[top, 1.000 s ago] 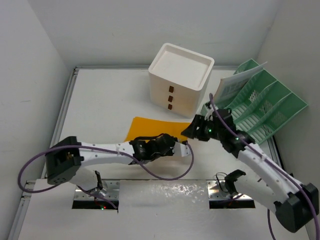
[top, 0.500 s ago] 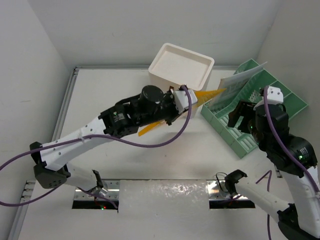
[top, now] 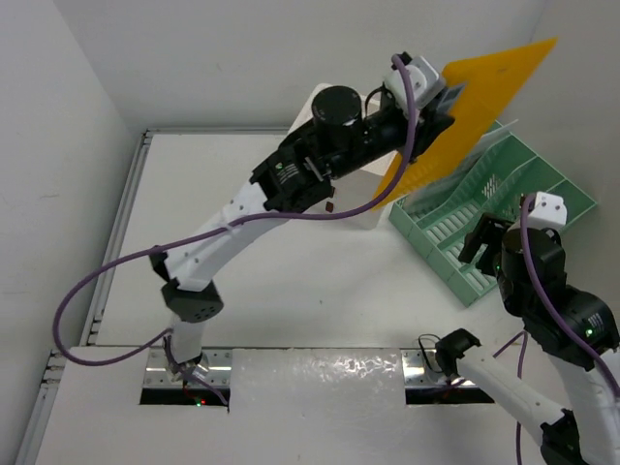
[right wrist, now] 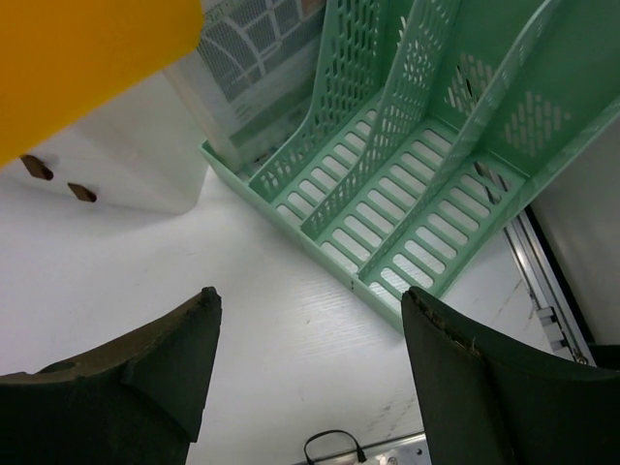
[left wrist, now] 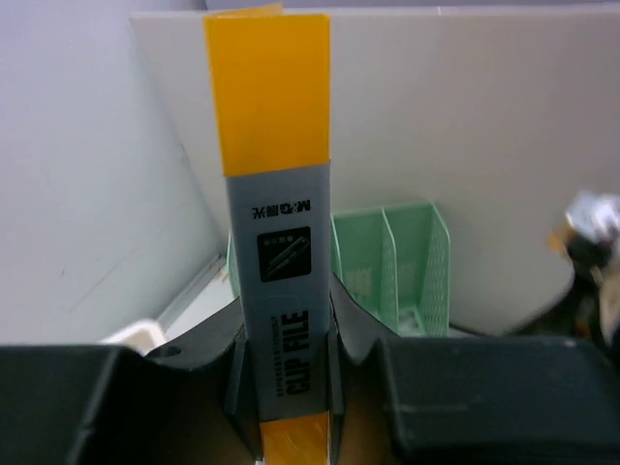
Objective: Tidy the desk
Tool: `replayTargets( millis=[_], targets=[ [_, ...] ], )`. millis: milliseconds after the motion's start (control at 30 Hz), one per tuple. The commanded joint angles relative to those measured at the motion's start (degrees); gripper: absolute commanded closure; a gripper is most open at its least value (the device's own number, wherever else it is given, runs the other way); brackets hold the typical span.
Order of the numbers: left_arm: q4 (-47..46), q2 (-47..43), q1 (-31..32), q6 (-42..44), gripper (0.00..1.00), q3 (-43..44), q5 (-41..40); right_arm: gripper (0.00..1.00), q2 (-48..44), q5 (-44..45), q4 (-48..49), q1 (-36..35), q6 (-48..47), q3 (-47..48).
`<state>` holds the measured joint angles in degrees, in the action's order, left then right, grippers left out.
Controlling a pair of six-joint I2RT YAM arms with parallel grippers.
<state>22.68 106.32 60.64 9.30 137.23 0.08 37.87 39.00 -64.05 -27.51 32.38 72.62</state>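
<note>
Your flat matte-white bench (top: 252, 252) with silver rails along its edges fills the floor of the top view, carrying everything else. At its far right stands the mint-green slotted plastic file rack (top: 523, 194), with four compartments side by side. The compartment nearest the drawer box holds a printed white paper sheet (right wrist: 257, 58) standing upright; the other three show only bare slats. Just beside the rack sits the white three-drawer plastic box (right wrist: 145, 155); you see small brown pulls on its front, but not what is inside.

Raised off the bench, the flat orange plastic clip-file folder (top: 484, 92) hangs tilted over the rack's left end. Your left claw (top: 438, 105) is pinching it at the grey label strip, one finger on each face. Whether the folder touches the rack you cannot tell.

Your right claw (right wrist: 310, 368) is spread wide with nothing between its fingers, hovering over bare bench in front of the rack
</note>
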Motion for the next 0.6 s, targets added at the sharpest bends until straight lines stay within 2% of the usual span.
replayTargets(
  millis=[0, 167, 200, 367, 400, 467, 567],
  targets=[
    [-7.99, 8.33, -1.66, -3.23, 1.0, 10.67, 0.19, 0.28, -4.46, 1.25, 3.05, -0.09, 0.49, -4.31],
    [-12.64, 24.24, -2.11, -5.26, 1.0, 29.1, 1.59, 0.29, -8.68, 0.9, 2.53, -0.09, -0.91, -11.88],
    [-13.88, 25.94, -2.19, -5.26, 1.0, 30.54, 0.81, 0.29, -9.38, 0.81, 2.88, -0.18, -1.96, -12.67],
    [-20.29, 33.14, -2.54, -1.83, 1.0, 30.55, -3.32, 0.3, -13.69, 1.59, 4.55, -0.09, -4.6, -14.7],
    [-21.52, 34.03, -2.72, -1.83, 1.0, 30.55, -3.33, 0.3, -14.05, 2.04, 4.46, -0.09, -5.13, -14.53],
    [-31.16, 36.23, -2.99, -0.69, 1.0, 30.47, -2.81, 0.31, -14.92, 3.0, 4.55, -0.18, -6.27, -13.56],
    [-34.97, 38.25, -3.25, -0.25, 1.0, 30.47, 0.27, 0.31, -16.06, 3.71, 5.07, -0.09, -6.54, -12.94]
  ],
)
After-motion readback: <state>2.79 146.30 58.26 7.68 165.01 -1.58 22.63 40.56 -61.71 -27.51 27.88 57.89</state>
